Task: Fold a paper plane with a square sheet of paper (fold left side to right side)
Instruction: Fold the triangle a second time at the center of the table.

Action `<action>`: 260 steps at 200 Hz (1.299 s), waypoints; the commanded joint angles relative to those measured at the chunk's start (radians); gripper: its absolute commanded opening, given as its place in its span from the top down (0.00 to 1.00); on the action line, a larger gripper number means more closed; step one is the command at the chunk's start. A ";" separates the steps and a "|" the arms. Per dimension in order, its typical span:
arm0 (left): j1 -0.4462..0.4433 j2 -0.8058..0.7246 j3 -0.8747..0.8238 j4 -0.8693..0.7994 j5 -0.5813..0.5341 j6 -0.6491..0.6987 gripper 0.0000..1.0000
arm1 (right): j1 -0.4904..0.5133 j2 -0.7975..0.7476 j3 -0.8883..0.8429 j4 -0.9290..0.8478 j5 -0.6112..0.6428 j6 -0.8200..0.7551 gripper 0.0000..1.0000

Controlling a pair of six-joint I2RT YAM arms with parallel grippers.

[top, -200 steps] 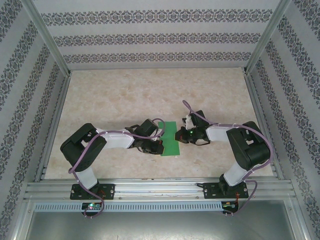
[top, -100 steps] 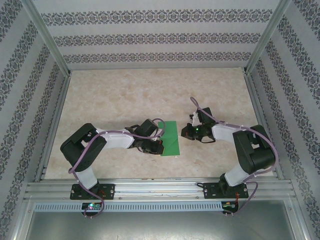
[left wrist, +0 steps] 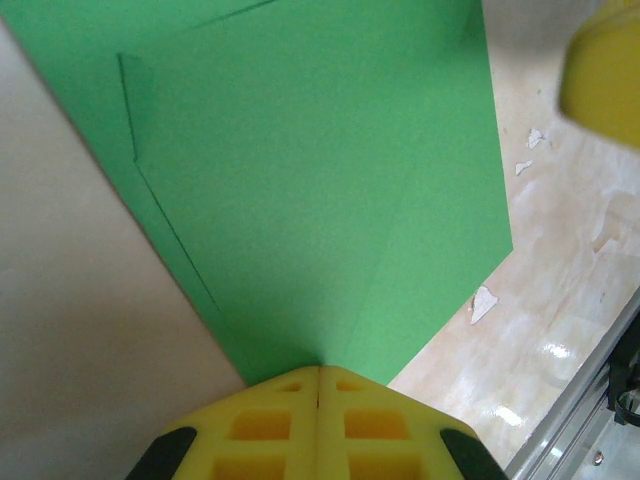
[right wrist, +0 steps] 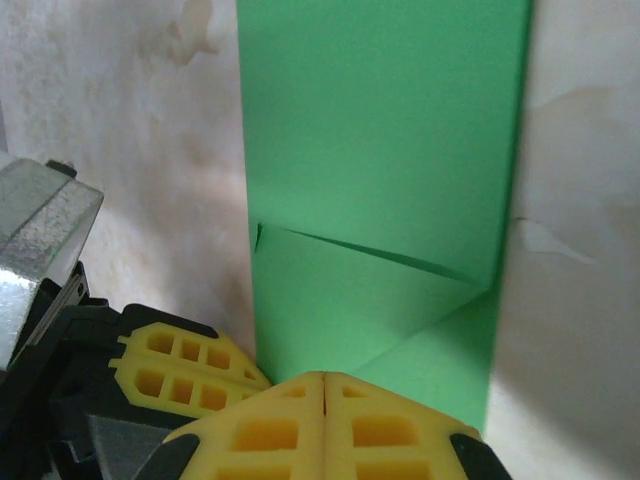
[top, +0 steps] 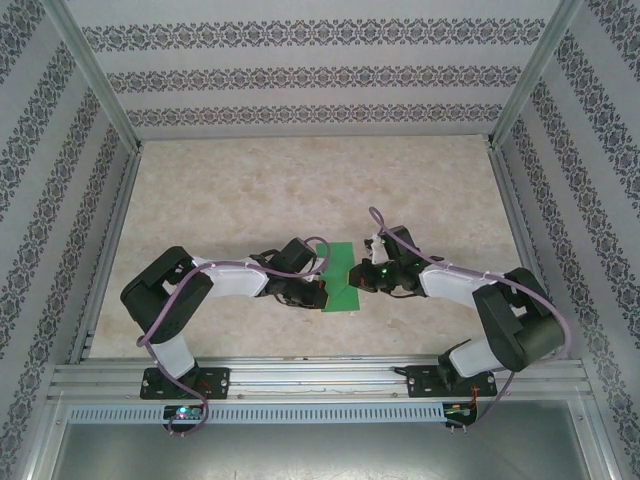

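The left gripper [left wrist: 318, 372] and right gripper [right wrist: 325, 381] are both clenched empty, the left one's tips resting on and the right one's raised above the folded green paper [top: 340, 262] lying between them. Its long axis runs across the line joining the 2.

- Sheet of paper [left wrist: 320, 180]: thin, green, matt and smooth, with sharp creases.
- Fingers [right wrist: 270, 435]: yellow plastic, matt, moulded with square hollows.
- Surface [top: 300, 190]: pale marbled finish, slightly glossy, flaked at the paper's 3 o'clock in the left wrist view.
- Rail [top: 320, 380]: bare ribbed metal.
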 commanded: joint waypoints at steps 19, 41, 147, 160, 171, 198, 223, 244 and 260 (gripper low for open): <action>-0.011 0.052 -0.043 -0.134 -0.117 0.000 1.00 | 0.033 0.098 0.073 0.063 -0.005 0.028 1.00; -0.012 0.054 -0.043 -0.131 -0.115 -0.001 1.00 | 0.037 0.137 0.088 0.061 0.017 0.023 1.00; -0.007 -0.026 0.044 -0.158 -0.062 -0.001 1.00 | 0.018 0.209 0.024 0.000 0.066 0.004 1.00; -0.007 -0.043 0.062 -0.160 -0.049 -0.001 1.00 | 0.018 0.205 0.021 0.000 0.064 0.004 1.00; -0.007 -0.055 0.073 -0.158 -0.038 -0.002 1.00 | 0.016 0.204 0.021 0.002 0.062 0.003 1.00; -0.007 -0.064 0.101 -0.149 -0.011 -0.003 1.00 | 0.017 0.202 0.024 0.003 0.057 0.004 1.00; -0.007 -0.046 0.114 -0.116 0.023 -0.014 1.00 | 0.018 0.205 0.025 0.003 0.056 0.003 1.00; -0.008 -0.016 0.127 -0.099 0.042 -0.014 1.00 | 0.017 0.209 0.023 0.003 0.058 0.003 1.00; -0.008 0.008 0.133 -0.088 0.051 -0.013 1.00 | 0.018 0.212 0.021 0.003 0.060 0.001 1.00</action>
